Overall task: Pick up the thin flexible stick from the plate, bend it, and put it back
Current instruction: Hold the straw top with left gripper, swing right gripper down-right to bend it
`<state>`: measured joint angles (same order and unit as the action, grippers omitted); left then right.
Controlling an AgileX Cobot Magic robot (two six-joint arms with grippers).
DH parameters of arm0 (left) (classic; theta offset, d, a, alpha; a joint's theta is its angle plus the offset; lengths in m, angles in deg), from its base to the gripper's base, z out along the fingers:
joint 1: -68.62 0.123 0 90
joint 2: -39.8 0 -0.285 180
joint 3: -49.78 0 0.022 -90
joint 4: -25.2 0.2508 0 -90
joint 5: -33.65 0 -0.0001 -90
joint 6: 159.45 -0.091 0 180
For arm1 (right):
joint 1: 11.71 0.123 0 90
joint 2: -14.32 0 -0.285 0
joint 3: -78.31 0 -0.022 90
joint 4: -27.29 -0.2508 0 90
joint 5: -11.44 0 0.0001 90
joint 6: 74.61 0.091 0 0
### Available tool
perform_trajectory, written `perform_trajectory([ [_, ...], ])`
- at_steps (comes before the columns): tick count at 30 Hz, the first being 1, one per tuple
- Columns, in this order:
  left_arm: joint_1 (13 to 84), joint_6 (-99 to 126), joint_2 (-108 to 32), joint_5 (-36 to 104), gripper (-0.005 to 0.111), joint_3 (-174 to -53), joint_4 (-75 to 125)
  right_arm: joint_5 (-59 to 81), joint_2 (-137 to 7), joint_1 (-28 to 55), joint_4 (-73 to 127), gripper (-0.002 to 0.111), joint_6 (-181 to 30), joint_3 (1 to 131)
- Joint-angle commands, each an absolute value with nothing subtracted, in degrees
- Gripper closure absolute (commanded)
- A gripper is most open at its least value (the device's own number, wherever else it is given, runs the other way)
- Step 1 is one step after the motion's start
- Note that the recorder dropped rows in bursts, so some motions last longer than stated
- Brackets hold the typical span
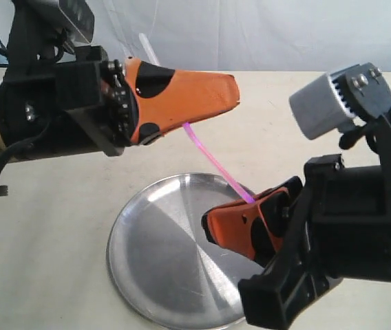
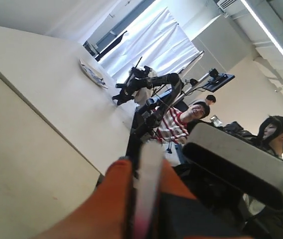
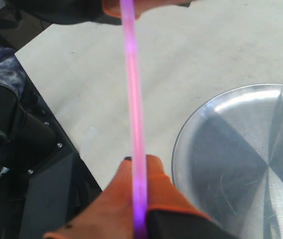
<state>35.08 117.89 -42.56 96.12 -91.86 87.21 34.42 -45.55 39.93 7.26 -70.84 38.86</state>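
Note:
The thin pink stick (image 1: 216, 159) hangs in the air, stretched nearly straight between my two grippers, above the far right rim of the silver plate (image 1: 151, 258). My left gripper (image 1: 231, 91) is closing on the stick's upper part. In the left wrist view the stick's paler whitish end (image 2: 149, 181) pokes out between the orange fingers (image 2: 114, 199). My right gripper (image 1: 252, 206) is shut on the lower end, high over the plate. In the right wrist view the stick (image 3: 133, 94) runs out from the right gripper (image 3: 139, 164) beside the plate (image 3: 241, 149).
The plate lies on a beige table (image 1: 37, 247). The table's edge and black robot base (image 3: 37, 149) show in the right wrist view. In the background of the left wrist view are another robot arm (image 2: 146, 84), a second plate (image 2: 91, 73) and seated people (image 2: 181, 122).

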Motion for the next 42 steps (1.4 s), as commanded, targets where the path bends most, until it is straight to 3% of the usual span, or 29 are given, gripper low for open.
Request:
perform_trajectory([
  [1, 34.7, 112.8, -42.5, 94.9, 0.106, -91.8, 86.4, 35.1, -45.1, 39.7, 5.3, 0.109, -71.2, 39.2],
  [10, 34.7, 113.2, -42.5, 84.8, 0.106, -91.8, 92.2, 36.1, -35.8, 39.7, 7.6, 0.109, -71.3, 39.2],
  [18, 34.7, 118.1, -42.5, 99.0, 0.107, -91.8, 88.1, 35.9, -42.3, 39.7, 25.6, 0.109, -55.6, 39.2],
  [22, 34.7, 117.5, -42.5, 101.3, 0.107, -91.8, 83.7, 35.8, -49.6, 39.8, 24.8, 0.109, -54.7, 39.2],
  [28, 34.7, 111.5, -42.5, 87.7, 0.107, -91.8, 88.6, 31.4, -50.4, 44.6, 0.6, 0.109, -76.1, 40.0],
  [33, 34.7, 121.0, -42.5, 77.4, 0.107, -91.8, 108.1, 29.8, -43.8, 45.0, 5.8, 0.109, -75.0, 43.1],
  [42, 34.7, 123.5, -42.5, 97.1, 0.107, -91.8, 92.8, 42.3, -44.2, 40.7, 35.7, 0.109, -45.4, 43.7],
])
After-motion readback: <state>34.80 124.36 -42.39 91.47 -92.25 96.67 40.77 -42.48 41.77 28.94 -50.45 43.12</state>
